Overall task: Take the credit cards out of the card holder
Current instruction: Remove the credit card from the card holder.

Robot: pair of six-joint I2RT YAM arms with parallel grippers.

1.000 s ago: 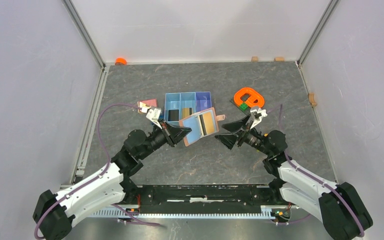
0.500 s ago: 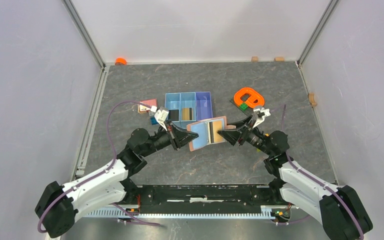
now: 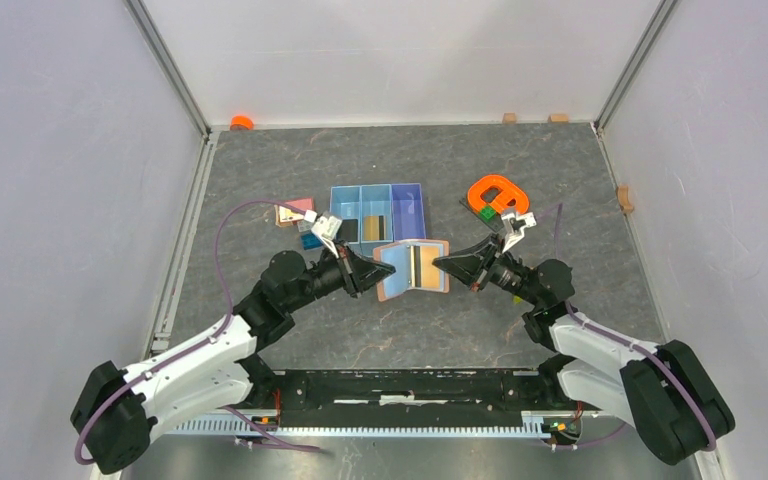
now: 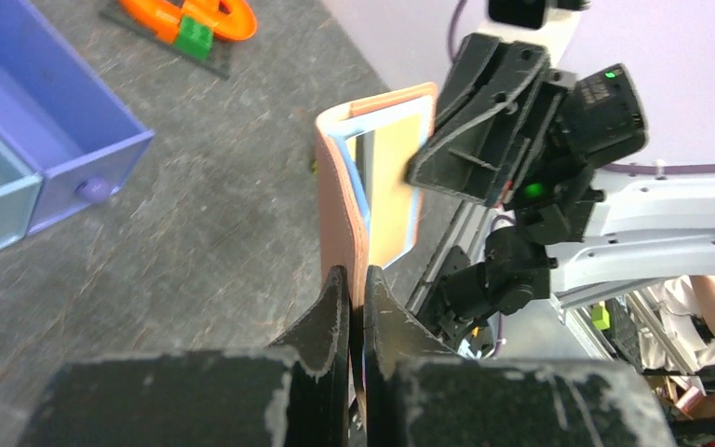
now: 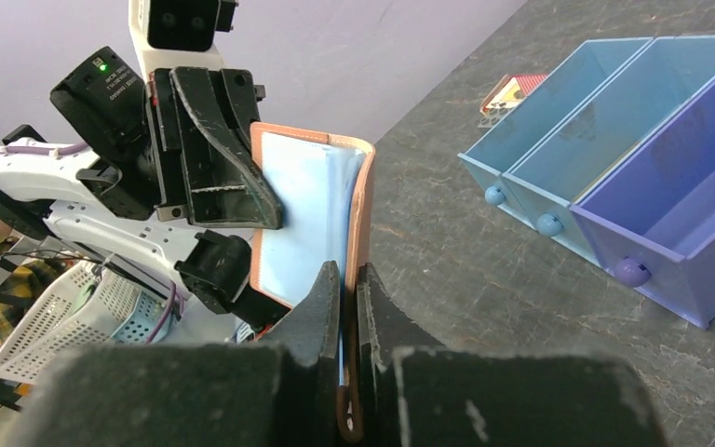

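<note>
Card holder [image 3: 413,268]: mid-bench [image 3: 460,160], between left claw [image 3: 390,272] and right claw [image 3: 439,263].
Compartment tray [image 3: 375,187]: just behind the card holder.

The left arm [image 3: 192,365] and right arm [image 3: 600,350] wear white shells near their bases and black joints further out, each trailed by a thin purple cable [image 3: 217,245], topped by a small white camera block [image 3: 326,227], lit by a green light [image 4: 532,191], and ending in scuffed, grey-chipped black fingers [image 4: 330,321].
</note>
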